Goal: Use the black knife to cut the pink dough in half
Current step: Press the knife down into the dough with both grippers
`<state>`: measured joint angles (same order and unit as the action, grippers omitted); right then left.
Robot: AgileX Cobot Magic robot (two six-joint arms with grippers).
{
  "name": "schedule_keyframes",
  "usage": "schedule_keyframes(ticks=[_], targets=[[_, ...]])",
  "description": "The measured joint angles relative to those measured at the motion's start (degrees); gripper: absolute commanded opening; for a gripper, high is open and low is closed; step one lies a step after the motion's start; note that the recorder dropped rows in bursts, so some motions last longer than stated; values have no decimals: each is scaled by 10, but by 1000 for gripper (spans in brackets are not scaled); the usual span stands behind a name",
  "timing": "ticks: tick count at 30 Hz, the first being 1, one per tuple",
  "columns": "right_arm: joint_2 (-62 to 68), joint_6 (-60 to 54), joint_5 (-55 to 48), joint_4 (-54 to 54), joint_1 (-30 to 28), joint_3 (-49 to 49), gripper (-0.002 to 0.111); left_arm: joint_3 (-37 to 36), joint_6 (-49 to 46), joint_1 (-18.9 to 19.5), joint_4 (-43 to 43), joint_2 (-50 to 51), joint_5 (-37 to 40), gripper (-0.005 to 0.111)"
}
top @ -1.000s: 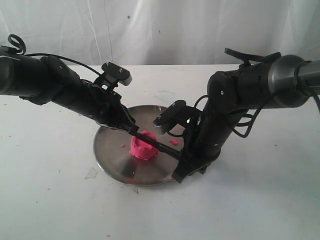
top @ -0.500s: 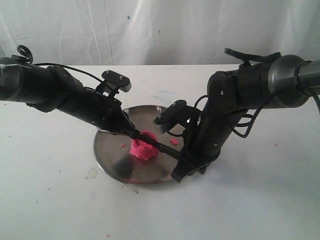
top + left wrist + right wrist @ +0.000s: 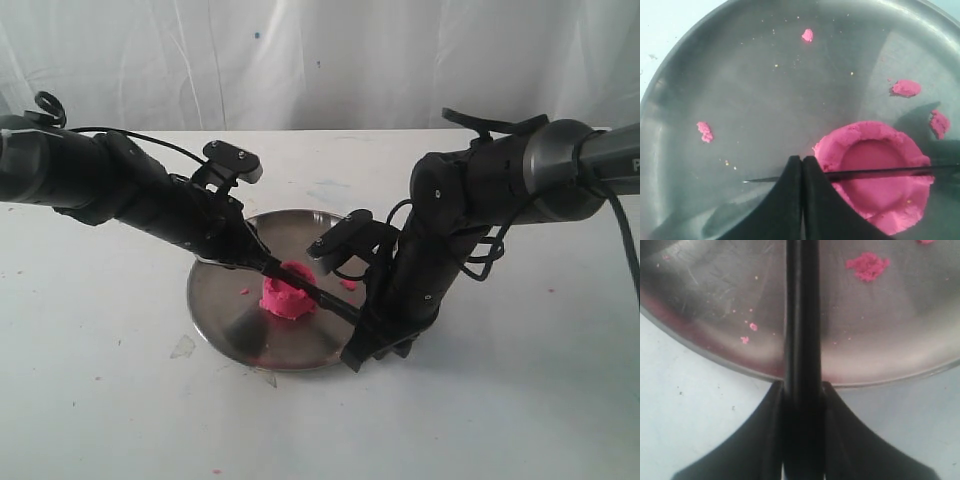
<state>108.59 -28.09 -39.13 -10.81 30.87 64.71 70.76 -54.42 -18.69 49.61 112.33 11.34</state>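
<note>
Worktop (image 3: 120, 400), white and faintly speckled, is filling the lower part of the exterior frame, and the steel plate (image 3: 220, 310) is sitting on it just below the middle. At the plate's lower right rim the right gripper (image 3: 360, 325) is reaching down, its jaws clenching the handle of the black knife (image 3: 332, 303). The right wrist view is showing that handle as a dark bar running between the 2 fingers (image 3: 765, 440) and out over the plate's edge.

From there the knife is slanting up and left across the plate. Its thin blade is lying across the dented top of the pink dough (image 3: 283, 302), which is sitting as 1 squat lump on the plate's middle, just left of the frame's centre. How deep the blade is pressing in I cannot tell.

Just above and left of the dough, the left gripper (image 3: 262, 262) is coming in from the left, its closed jaws resting on the blade near the tip, which is poking out beyond them. Pink crumbs (image 3: 905, 87) are lying scattered on the plate. Farther back, a white curtain (image 3: 320, 60) is hanging across the upper frame.
</note>
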Motion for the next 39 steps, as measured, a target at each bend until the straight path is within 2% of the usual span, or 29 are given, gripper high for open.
schedule_keyframes(ticks=[39], targets=[[0,2,0,-8,0,0,0,4,-19,0,5,34,-3,0]])
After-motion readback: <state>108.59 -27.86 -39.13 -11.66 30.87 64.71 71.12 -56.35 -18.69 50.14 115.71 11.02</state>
